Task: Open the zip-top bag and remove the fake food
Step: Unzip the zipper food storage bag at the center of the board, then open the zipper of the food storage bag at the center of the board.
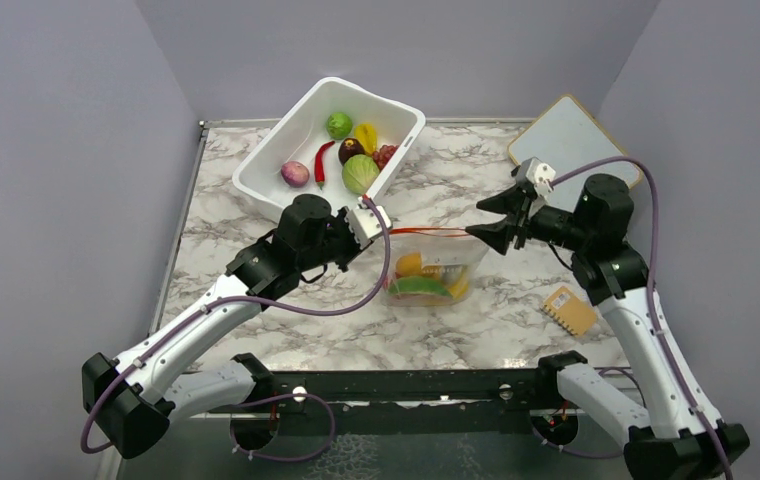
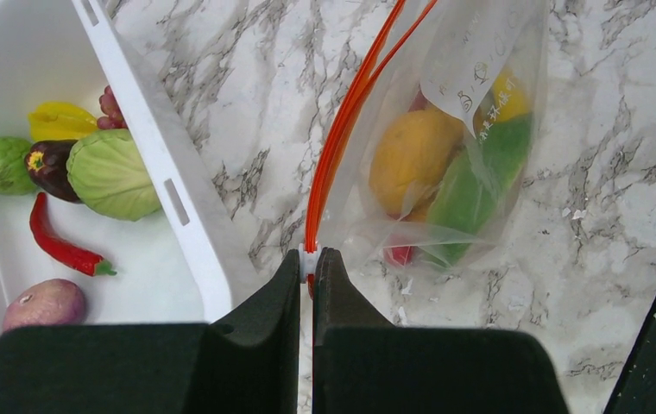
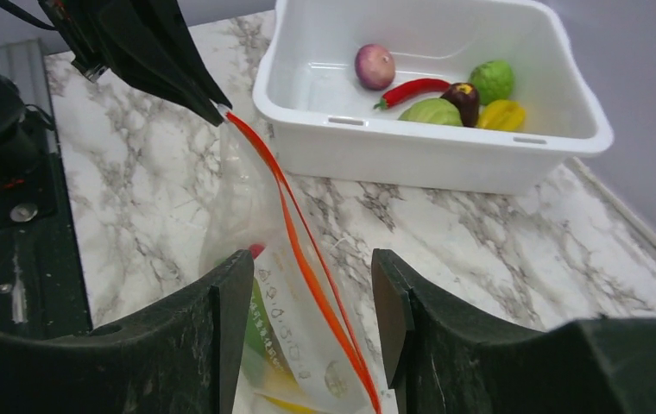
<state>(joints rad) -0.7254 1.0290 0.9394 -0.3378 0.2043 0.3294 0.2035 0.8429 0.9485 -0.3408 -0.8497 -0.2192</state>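
The clear zip-top bag (image 1: pixel 434 268) hangs upright over the marble table, its orange-red zip strip (image 2: pixel 342 129) stretched along the top. Inside it are fake food pieces: an orange fruit (image 2: pixel 413 155), a green piece (image 2: pixel 478 177), a yellow piece and a small red piece (image 2: pixel 400 254). My left gripper (image 2: pixel 310 261) is shut on the bag's white slider at the left end of the strip. My right gripper (image 3: pixel 312 297) is open, its fingers standing on either side of the strip's right end (image 3: pixel 329 323), not touching it. The bag also shows in the right wrist view (image 3: pixel 286 345).
A white tub (image 1: pixel 328 146) stands behind the bag with a cabbage (image 1: pixel 360 174), a lime, a red chilli, a purple onion and grapes. A white board (image 1: pixel 568 135) leans at the back right. A small tan card (image 1: pixel 569 309) lies at the right front.
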